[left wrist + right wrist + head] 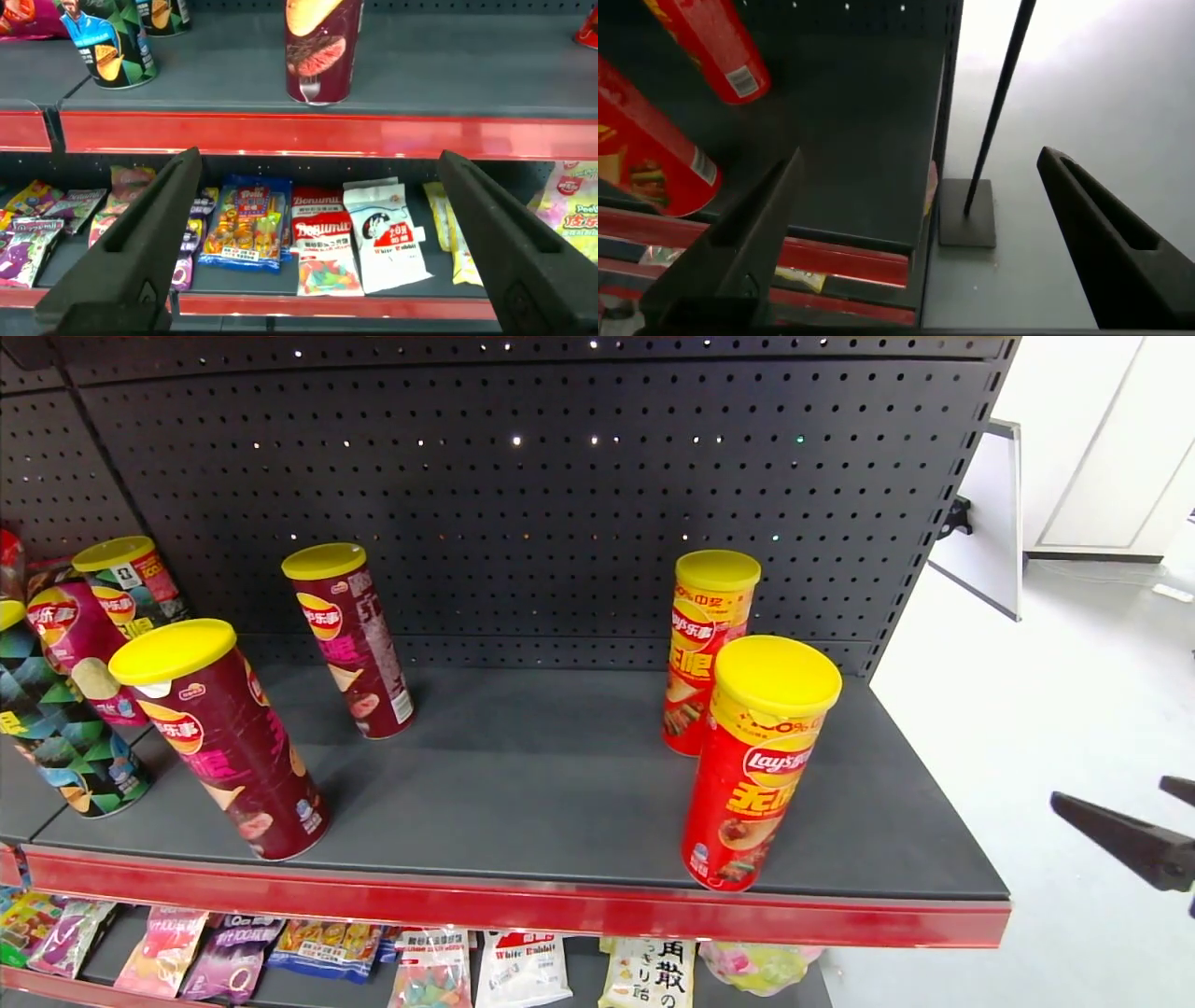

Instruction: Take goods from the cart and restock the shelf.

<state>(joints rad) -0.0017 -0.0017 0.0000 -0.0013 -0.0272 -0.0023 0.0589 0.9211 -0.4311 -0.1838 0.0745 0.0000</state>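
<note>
Before the robot stands a dark grey shelf with a black pegboard wall behind it and a red strip along its front edge. On this shelf four tall chip cans stand on their bases. Each one is closed with a yellow lid, so the content cannot be seen. At the left part, the front maroon can is near the red strip and the back maroon can is close to the wall. At the right part, the front red can is at the edge, and the back red can is just behind it and partly covered by it. On the neighbouring shelf at the left a patterned can stands among other cans. Below, the lower shelf holds snack bags lying side by side. The left gripper is in front of this lower shelf, its jaws spread wide. The right gripper is beside the right end of the shelf, over the pale floor, also spread wide.
</note>
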